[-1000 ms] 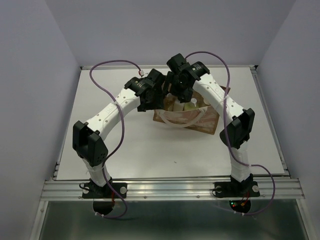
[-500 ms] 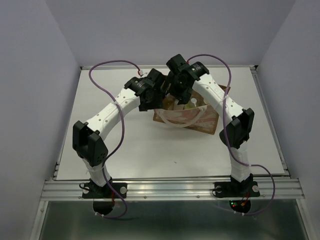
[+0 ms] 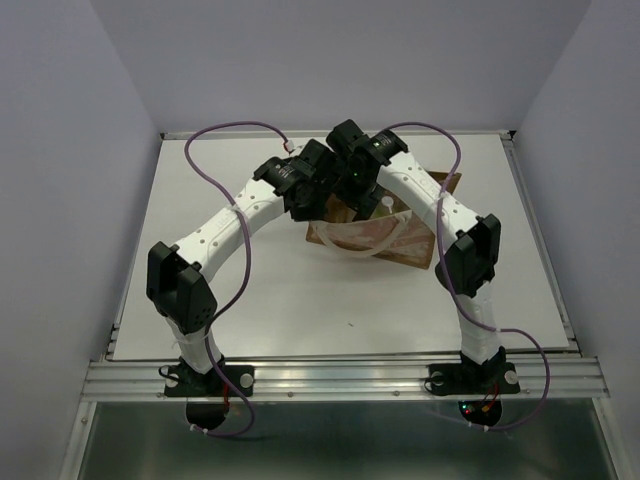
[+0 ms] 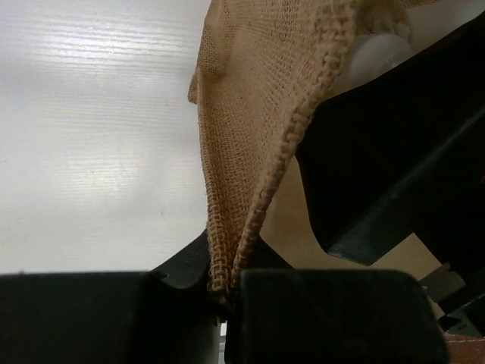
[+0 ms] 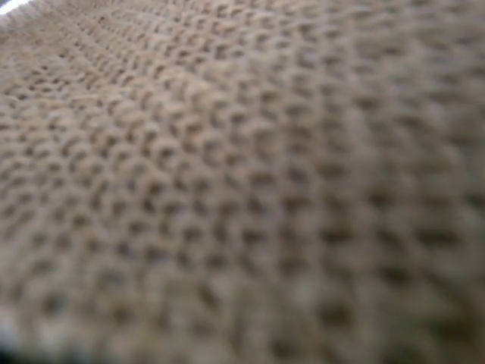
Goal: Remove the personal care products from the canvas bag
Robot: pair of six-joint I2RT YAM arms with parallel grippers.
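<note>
The canvas bag (image 3: 385, 240) lies at the table's middle back, its tan weave and white looped handles showing. My left gripper (image 3: 320, 205) is at the bag's left rim. In the left wrist view the left gripper (image 4: 221, 292) is shut on a fold of the bag's woven edge (image 4: 258, 136). My right gripper (image 3: 360, 193) reaches down into the bag's mouth, and its fingers are hidden there. The right wrist view is filled by blurred tan weave (image 5: 242, 182). One pale bottle top (image 3: 385, 205) of the personal care products peeks out of the bag, and a white rounded cap (image 4: 379, 49) shows behind the weave.
The right arm's black gripper body (image 4: 394, 152) hangs close beside my left gripper. The white table (image 3: 220, 290) ends at a metal rail (image 3: 340, 378) at the near edge. Purple cables loop above both arms. Grey walls stand on three sides.
My left gripper has shut on the bag's edge. The right gripper has turned a little in the bag's mouth, covering most of the bottles seen earlier.
</note>
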